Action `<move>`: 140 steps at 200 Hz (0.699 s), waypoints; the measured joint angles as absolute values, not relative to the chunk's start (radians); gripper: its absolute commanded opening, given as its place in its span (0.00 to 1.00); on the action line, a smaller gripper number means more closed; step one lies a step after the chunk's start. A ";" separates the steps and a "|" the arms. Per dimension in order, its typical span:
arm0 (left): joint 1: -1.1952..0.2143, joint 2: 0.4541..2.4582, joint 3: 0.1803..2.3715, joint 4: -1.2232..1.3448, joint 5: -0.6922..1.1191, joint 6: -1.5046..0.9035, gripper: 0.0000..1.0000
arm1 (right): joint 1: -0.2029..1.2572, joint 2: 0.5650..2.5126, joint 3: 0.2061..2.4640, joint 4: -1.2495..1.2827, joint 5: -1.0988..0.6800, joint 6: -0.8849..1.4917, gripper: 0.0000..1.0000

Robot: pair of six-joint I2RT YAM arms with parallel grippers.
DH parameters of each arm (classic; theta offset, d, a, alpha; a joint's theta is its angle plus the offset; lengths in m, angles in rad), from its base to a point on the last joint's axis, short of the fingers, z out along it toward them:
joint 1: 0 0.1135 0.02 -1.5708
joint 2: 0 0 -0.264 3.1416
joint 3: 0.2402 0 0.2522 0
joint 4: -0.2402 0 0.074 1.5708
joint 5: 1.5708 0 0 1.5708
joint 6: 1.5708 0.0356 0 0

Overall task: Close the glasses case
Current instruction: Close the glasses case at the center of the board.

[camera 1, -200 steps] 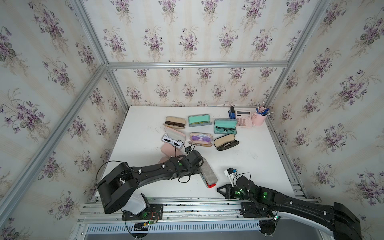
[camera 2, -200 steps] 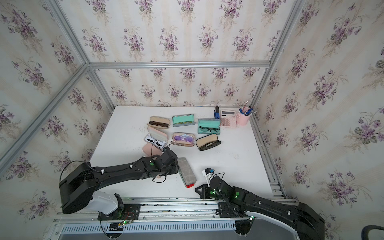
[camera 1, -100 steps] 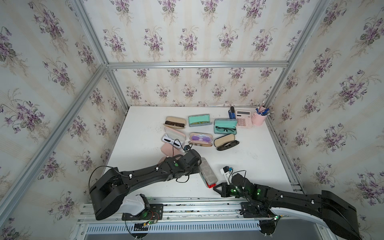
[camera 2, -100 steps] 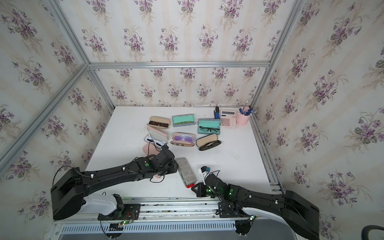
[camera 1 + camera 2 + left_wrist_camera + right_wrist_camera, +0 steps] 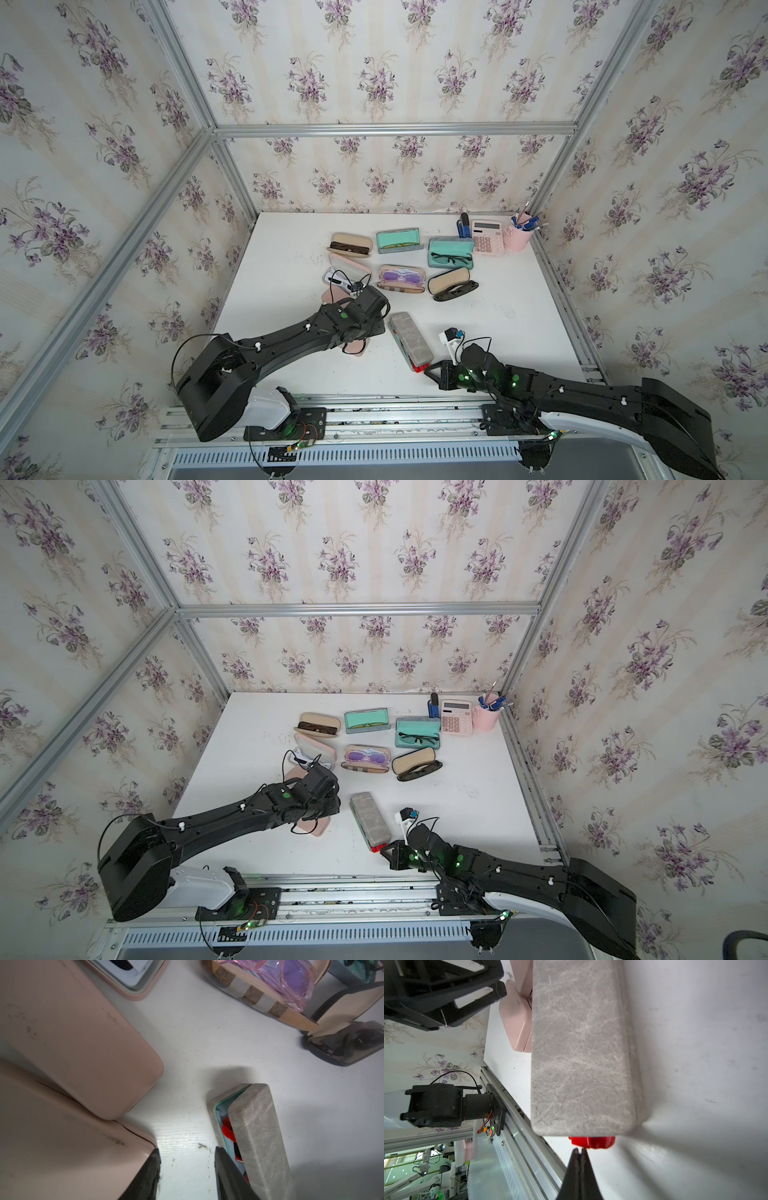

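Down near the front edge of the white surface point(image 5: 498, 316) lay the grey marbled rectangular glasses case point(image 5: 409, 340), flat and angled between the two arms in both top views. Lid down, yes, but not shut! The left wrist view caught a gap along one long side, with teal lining showing and the red glasses point(image 5: 227, 1132) tucked inside. At the case's near end a bit of red poked out from under the lid.

The left hand point(image 5: 186, 1152) sat low with its fingers apart and only bare surface between them. One finger was right at the open edge of the grey case, though contact could not be judged; the other was by the corner of a smooth pale pink hard case point(image 5: 62, 1136).

The right hand point(image 5: 579, 1150) had its fingers pressed together, gripping nothing, its tips pointed at that red piece and just short of it.

Farther back, open cases with glasses sat in rows, well apart from the action, alongside a pink calculator point(image 5: 487, 237) and a pink pen cup point(image 5: 517, 239).
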State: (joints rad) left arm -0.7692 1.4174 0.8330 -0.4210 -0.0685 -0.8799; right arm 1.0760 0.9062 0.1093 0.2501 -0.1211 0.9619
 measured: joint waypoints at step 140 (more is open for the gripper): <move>-0.740 1.721 1.029 -0.447 -0.112 -0.847 0.44 | 0.985 0.897 0.134 0.212 -0.144 0.906 0.00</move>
